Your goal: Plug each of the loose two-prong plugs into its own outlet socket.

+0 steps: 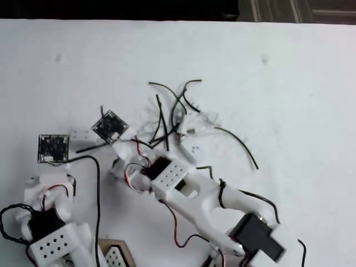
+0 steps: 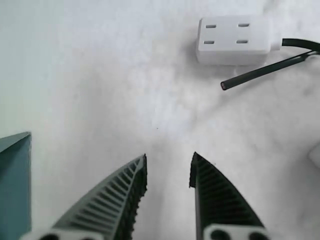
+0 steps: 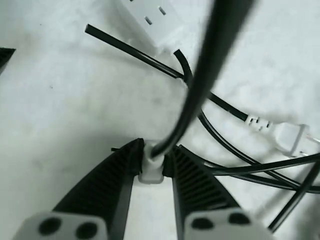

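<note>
Slippage threatens: right gripper (image 3: 157,146) pinches a white plug (image 3: 150,173) whose cord (image 3: 210,75) could twist it loose; left gripper (image 2: 168,167) sits spread.

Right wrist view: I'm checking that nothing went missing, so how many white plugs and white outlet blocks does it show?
White plugs: 2, the held plug in the right tool and the loose plug on the table
White outlet block: 1
Total: 3

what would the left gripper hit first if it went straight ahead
Probably just bare table; the left gripper points past the white outlet block, which sits off to one side. Depth unclear.
</note>
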Robot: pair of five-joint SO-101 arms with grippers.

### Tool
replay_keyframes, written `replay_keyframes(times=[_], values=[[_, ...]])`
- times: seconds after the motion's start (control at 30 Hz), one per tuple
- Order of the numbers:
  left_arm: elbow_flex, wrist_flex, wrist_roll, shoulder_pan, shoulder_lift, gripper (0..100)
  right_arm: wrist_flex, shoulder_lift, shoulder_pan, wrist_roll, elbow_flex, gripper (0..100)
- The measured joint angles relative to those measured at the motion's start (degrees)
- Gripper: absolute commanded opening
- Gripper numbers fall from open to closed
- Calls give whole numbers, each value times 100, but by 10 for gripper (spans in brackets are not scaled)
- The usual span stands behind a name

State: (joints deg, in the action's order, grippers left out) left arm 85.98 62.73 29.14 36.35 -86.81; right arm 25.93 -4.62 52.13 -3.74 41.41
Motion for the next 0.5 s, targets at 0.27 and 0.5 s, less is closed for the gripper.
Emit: replay_keyframes(times=[0.27,0.5], values=[[0,0,0,0,0,153,-35,123,0,0,-53,17],[0,0,0,0,0,153,211,141,0,141,-62,17]])
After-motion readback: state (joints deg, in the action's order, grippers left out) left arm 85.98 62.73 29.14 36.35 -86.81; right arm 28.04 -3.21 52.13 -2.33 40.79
